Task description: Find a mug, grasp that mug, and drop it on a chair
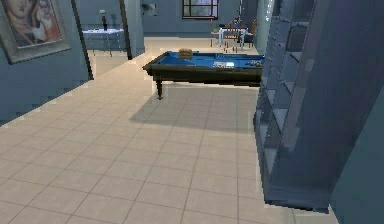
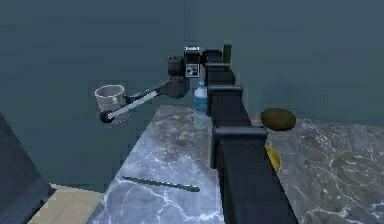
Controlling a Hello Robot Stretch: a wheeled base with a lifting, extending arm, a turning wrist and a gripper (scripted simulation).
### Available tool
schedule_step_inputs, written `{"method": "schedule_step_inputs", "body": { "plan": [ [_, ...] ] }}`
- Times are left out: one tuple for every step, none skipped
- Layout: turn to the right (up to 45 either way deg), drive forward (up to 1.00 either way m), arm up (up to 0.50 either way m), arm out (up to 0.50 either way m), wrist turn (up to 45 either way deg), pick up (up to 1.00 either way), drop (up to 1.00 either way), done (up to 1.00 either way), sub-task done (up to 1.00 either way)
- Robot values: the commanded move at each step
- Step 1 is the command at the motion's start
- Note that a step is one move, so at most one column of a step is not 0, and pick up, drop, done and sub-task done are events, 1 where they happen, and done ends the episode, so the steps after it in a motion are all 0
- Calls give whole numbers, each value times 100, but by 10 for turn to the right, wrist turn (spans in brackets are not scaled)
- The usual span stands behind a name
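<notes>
A pale, translucent mug (image 2: 110, 97) hangs at the far end of my gripper (image 2: 112, 112), out past the left edge of a marble counter (image 2: 170, 150) and clear of it, with blue wall behind. The gripper holds the mug. The dark arm bar (image 2: 240, 150) reaches up from the bottom edge over the counter. Far off in the forward view, chairs (image 1: 232, 38) stand around a small table beneath a window.
On the counter stand a small clear bottle (image 2: 200, 100), a brown round thing (image 2: 278, 120), a yellow thing (image 2: 272, 158) and a thin dark rod (image 2: 160, 183). A blue pool table (image 1: 205, 65) stands ahead on tiled floor. A tall blue shelf unit (image 1: 300, 100) lines the right.
</notes>
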Motion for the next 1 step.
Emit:
{"method": "schedule_step_inputs", "body": {
  "plan": [
    [0,0,0,0,-450,0,0,0,0]
  ]
}}
